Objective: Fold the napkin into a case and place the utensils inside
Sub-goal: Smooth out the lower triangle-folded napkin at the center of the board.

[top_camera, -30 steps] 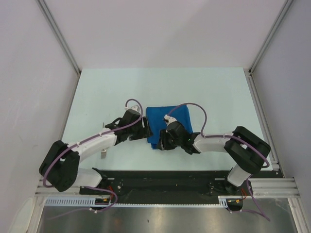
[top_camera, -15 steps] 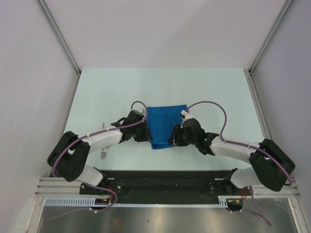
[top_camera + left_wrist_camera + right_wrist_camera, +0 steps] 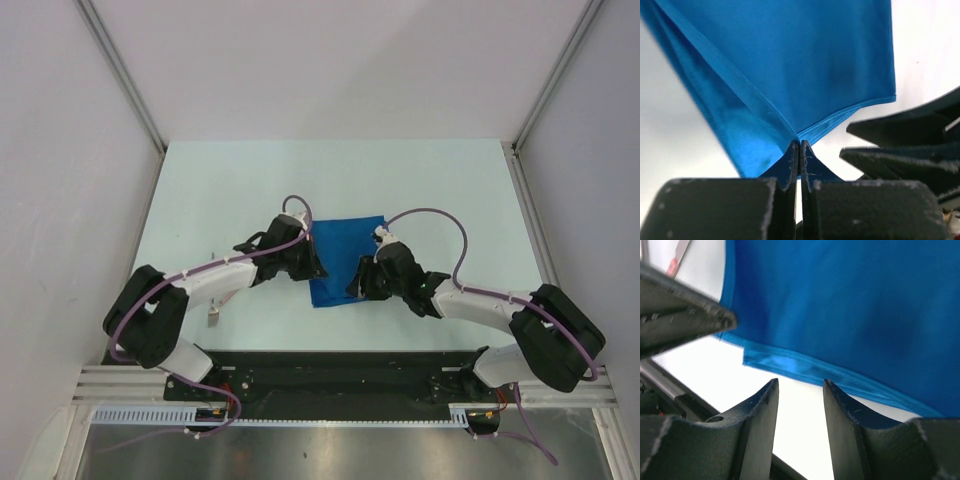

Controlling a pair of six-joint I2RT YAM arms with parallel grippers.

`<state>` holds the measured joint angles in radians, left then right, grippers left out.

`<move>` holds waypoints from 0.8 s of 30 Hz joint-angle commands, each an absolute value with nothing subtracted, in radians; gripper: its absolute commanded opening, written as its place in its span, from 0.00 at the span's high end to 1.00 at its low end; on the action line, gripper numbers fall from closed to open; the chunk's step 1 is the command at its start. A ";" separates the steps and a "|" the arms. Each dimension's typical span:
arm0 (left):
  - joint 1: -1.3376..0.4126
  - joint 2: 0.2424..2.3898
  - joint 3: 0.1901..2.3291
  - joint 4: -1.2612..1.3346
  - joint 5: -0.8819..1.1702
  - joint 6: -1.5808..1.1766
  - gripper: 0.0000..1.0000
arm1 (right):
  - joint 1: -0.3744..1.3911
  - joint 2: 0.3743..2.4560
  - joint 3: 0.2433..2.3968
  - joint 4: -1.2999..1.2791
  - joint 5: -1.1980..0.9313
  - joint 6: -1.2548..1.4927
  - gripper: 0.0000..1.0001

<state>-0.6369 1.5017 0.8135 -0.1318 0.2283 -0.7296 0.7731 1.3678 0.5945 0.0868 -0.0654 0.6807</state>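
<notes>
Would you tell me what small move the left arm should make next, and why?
Probably lay the pinched corner down and let it go, to straighten the fold: the left gripper is shut on a corner of the napkin, while the right gripper stands open, short of its hem.

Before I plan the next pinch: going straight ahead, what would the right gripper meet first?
Likely the hemmed edge of the napkin, just beyond the right gripper; depth is unclear, so the table might come first.
</notes>
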 commanded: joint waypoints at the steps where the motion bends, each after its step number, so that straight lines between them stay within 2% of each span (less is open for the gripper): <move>1: -0.646 1.545 0.854 -0.086 0.293 -0.739 1.00 | 0.735 1.324 0.583 0.068 -0.029 0.689 0.55; 4: -0.656 1.536 0.828 -0.057 0.288 -0.726 1.00 | 0.710 1.299 0.565 0.061 -0.032 0.678 0.54; 8: -0.657 1.514 0.838 -0.181 0.171 -0.713 1.00 | 0.690 1.293 0.555 0.060 -0.046 0.680 0.54; 11: -0.650 1.490 0.801 -0.196 0.118 -0.715 0.95 | 0.678 1.285 0.551 0.057 -0.049 0.672 0.54; 14: -0.650 1.482 0.776 -0.215 0.087 -0.709 0.86 | 0.644 1.269 0.542 0.034 -0.054 0.673 0.53; 18: -0.649 1.482 0.778 -0.242 0.089 -0.678 0.65 | 0.585 1.244 0.522 0.003 -0.069 0.667 0.54; 21: -0.647 1.438 0.782 -0.253 0.081 -0.660 0.55 | 0.548 1.223 0.505 -0.038 -0.084 0.650 0.53; 24: -0.644 1.407 0.799 -0.273 0.098 -0.649 0.53 | 0.508 1.215 0.489 -0.043 -0.115 0.641 0.55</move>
